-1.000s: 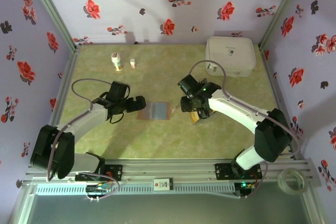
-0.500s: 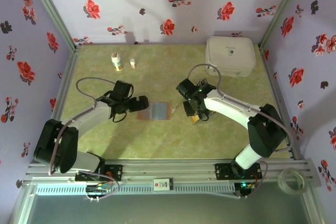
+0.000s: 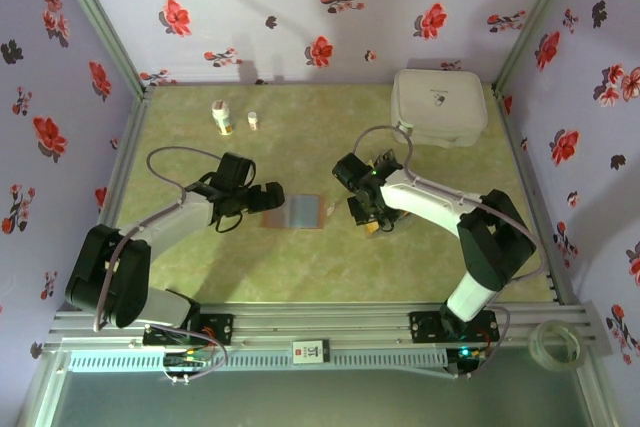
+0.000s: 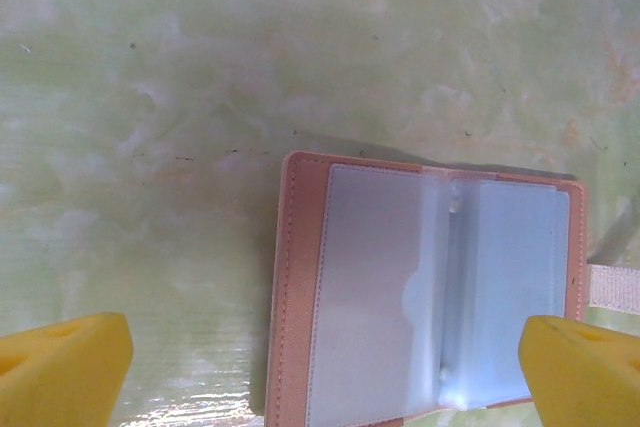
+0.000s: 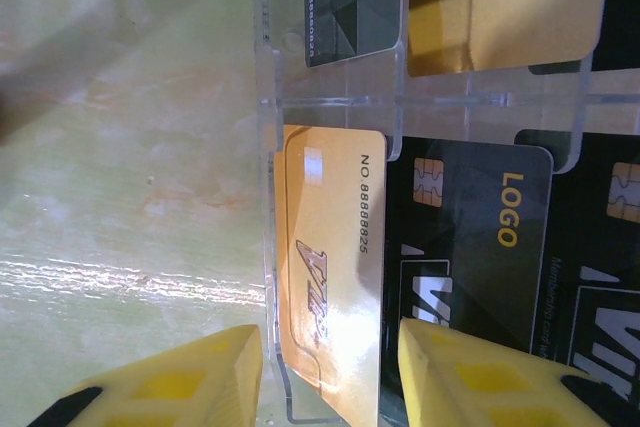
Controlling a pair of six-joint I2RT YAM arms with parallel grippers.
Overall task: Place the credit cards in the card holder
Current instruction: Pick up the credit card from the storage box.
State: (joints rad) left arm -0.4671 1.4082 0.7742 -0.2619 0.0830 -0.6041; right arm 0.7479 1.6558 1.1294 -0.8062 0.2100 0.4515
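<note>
right hand (image 5: 328, 347) part-open astride orange card (image 5: 330, 247), not pinching yet. cards (image 5: 470, 237) lie in clear tray (image 5: 268, 147). thin, stiff, slick, light: i'd grip the long edges. left hand (image 4: 325, 342) spread wide above holder (image 4: 430, 287), which lies open on bench (image 4: 150, 97).

Top cam overhead; L wrist close; share card holder (image 4: 380, 297).

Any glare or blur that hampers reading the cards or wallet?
Right wrist: sharp, print legible, sheen on the orange card, glare streak on the table. Left wrist: soft, card holder washed pale. Top external: evenly lit, soft shadows.
</note>
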